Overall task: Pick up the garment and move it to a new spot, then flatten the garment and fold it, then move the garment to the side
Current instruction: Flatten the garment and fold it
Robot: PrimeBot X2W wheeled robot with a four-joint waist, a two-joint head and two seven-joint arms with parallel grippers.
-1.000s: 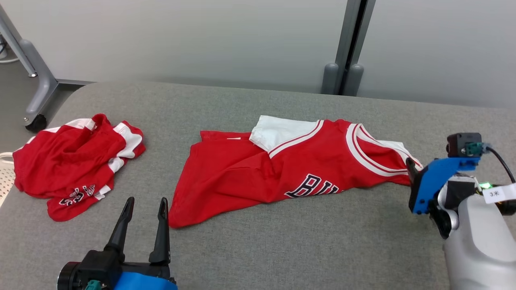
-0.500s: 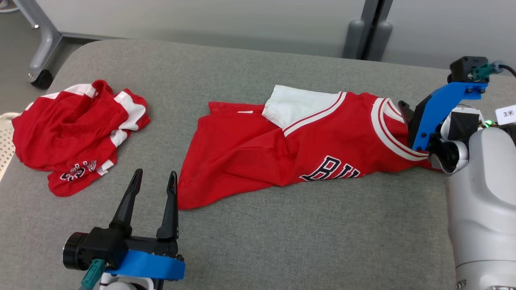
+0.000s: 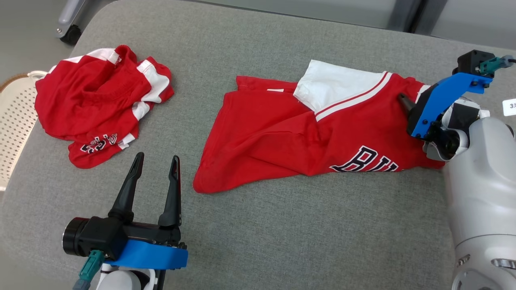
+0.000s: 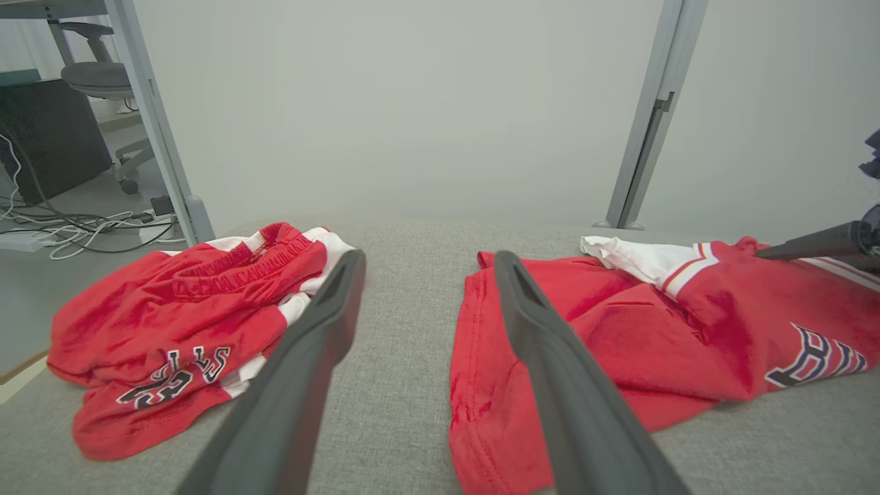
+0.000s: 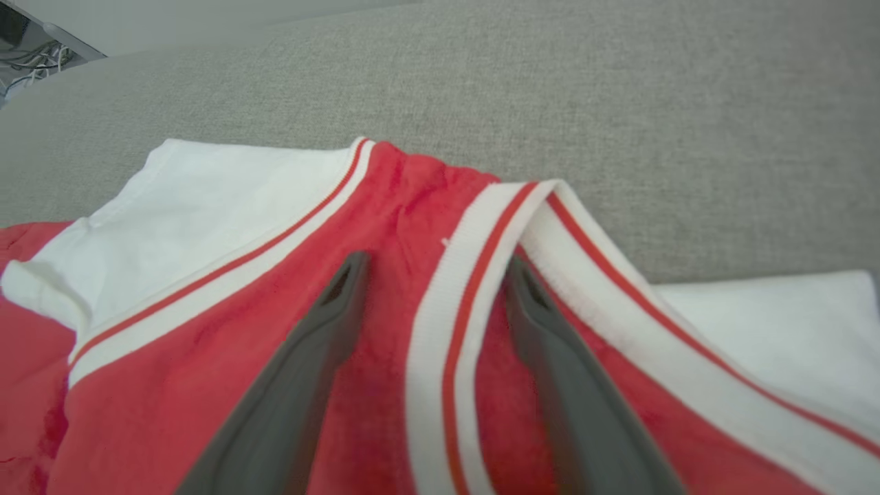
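The red jersey [image 3: 290,133] lies rumpled, partly spread, across the middle and right of the grey padded table [image 3: 302,225], white lining turned up at its far edge. My right gripper [image 5: 436,268] is over its collar end, fingers spread wide astride the striped trim and gripping nothing; whether the tips touch the cloth I can't tell. My left gripper [image 3: 157,159] hovers released and empty near the hem corner. A second red garment [image 3: 100,100] sits crumpled far left, beside a white basket [image 3: 16,121].
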